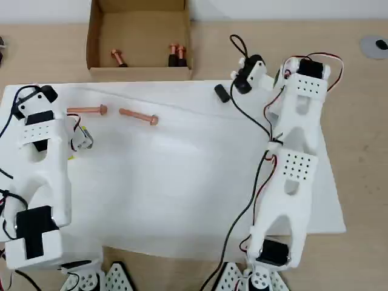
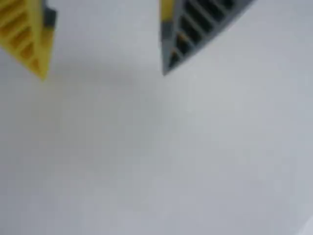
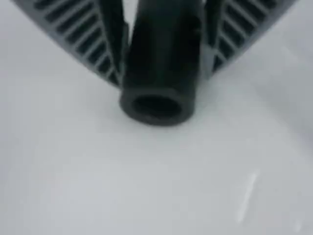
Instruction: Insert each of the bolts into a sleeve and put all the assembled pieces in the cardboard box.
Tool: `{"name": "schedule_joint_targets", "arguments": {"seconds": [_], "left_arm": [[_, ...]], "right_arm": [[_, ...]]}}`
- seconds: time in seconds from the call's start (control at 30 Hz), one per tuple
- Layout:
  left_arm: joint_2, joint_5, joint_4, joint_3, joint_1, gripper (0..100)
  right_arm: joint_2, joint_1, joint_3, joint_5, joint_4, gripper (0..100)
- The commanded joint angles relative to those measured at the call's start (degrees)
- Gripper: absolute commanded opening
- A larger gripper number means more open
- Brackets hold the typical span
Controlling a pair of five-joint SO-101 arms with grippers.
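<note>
From above, the first bolt and second bolt lie on the white sheet, at 12 and 2 o'clock of the left pincer. A loose sleeve lies at 10 o'clock of the right pincer. The cardboard box holds assembled pieces.

Left wrist: the left pincer gapes over bare sheet.

Right wrist: the right pincer grips a black sleeve.

No text, label, number or sign can be read on anything here.
</note>
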Motion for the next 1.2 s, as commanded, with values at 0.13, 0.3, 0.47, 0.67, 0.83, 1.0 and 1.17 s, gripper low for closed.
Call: {"name": "schedule_joint_targets", "arguments": {"seconds": [0.13,0.3,0.47,0.67,0.83,1.0,1.17], "left_arm": [[-0.6,-0.3,0.3,-2.0,0.2,17],[-0.6,-0.3,0.3,-1.9,0.2,17],[-0.6,-0.3,0.3,-1.9,0.2,17],[-0.6,0.0,0.4,-2.3,0.2,17],[-0.7,3.3,0.4,-3.1,0.0,17],[-0.7,5.1,5.4,-8.0,-0.8,17],[-0.7,5.2,11.0,-14.2,-1.1,17]], "right_arm": [[-0.6,-0.1,-3.6,-1.5,0.4,3.2],[-0.6,-0.1,-5.6,-1.8,0.4,1.2],[-0.6,-0.1,-8.2,-4.8,0.4,1.2],[-0.6,-0.6,-20.5,-8.8,4.5,1.2],[-4.2,-1.2,-22.8,-12.5,5.9,1.2],[-15.0,-3.3,-22.7,-19.7,5.7,1.2],[-24.8,-5.1,-22.1,-27.4,6.1,1.2]]}}
